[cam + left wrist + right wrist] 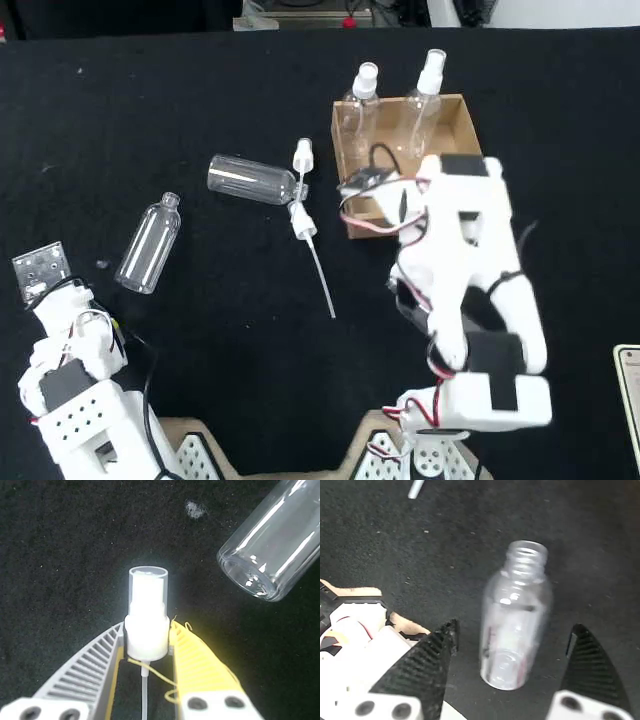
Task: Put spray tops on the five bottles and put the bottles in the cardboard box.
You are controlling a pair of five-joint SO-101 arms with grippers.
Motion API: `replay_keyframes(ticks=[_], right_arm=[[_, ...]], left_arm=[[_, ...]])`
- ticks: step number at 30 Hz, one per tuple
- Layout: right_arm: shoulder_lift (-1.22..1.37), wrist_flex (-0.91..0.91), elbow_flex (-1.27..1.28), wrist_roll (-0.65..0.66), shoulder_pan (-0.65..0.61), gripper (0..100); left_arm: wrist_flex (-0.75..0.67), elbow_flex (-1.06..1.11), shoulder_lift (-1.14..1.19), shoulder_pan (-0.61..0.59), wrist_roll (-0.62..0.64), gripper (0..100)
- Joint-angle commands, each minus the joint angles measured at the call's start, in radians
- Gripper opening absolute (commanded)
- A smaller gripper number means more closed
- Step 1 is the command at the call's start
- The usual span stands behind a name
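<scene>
White spray top (146,630) (smooth plastic) sits pinched in left jaws; right jaws, spread, flank a clear bottle (515,615).

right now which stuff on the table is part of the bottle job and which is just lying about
Job: cardboard box; two capped bottles in it; two uncapped bottles lying flat; two loose spray tops; spray top in the left fingers; upright bottle between the right fingers.
Lying about: white card at the table's edge; lint speck.
</scene>
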Motion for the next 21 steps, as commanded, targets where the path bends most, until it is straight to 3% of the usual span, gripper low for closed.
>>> replay_keyframes(ticks=[1, 21], right_arm=[[0.058, 0.026, -0.07, -0.008, 0.018, 31.8], [0.081, -0.296, 0.208, -0.011, 0.02, 31.6]], left_arm=[[-0.012, -0.007, -0.011, 0.004, 0.005, 7], [-0.012, -0.007, -0.011, 0.004, 0.005, 7]])
